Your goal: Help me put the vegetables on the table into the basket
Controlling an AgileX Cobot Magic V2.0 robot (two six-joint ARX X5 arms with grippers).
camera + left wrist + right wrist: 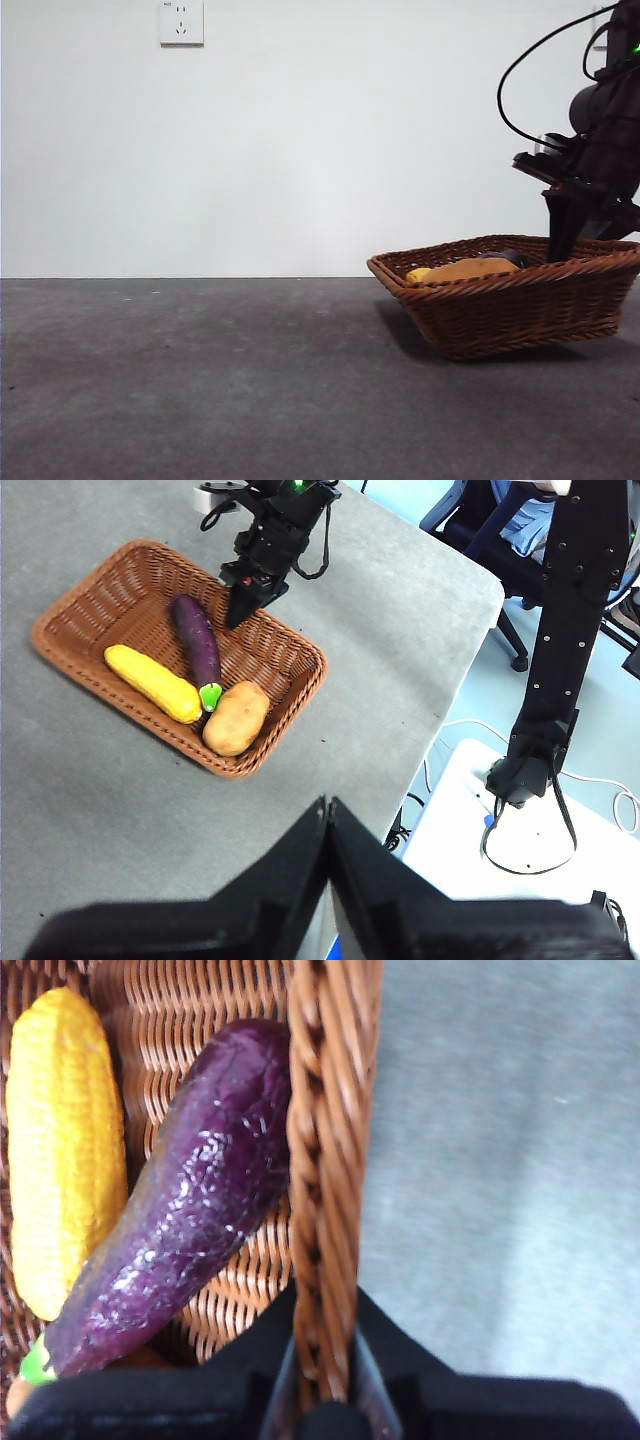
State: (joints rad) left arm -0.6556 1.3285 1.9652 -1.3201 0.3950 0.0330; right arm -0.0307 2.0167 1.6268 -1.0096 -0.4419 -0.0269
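All three vegetables [195, 670] lie in the basket [298, 696]; right gripper [322, 1385] clamps its rim, lifting; left gripper [328, 815] closed, empty; sorting looks done.

Brown woven basket [120, 575], yellow corn [152, 682], purple eggplant [197, 638]

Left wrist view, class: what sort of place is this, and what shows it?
Probably a robotics lab or office workroom: a grey table with a black robot arm's right gripper at a wicker basket, an office chair, and cables on the floor.
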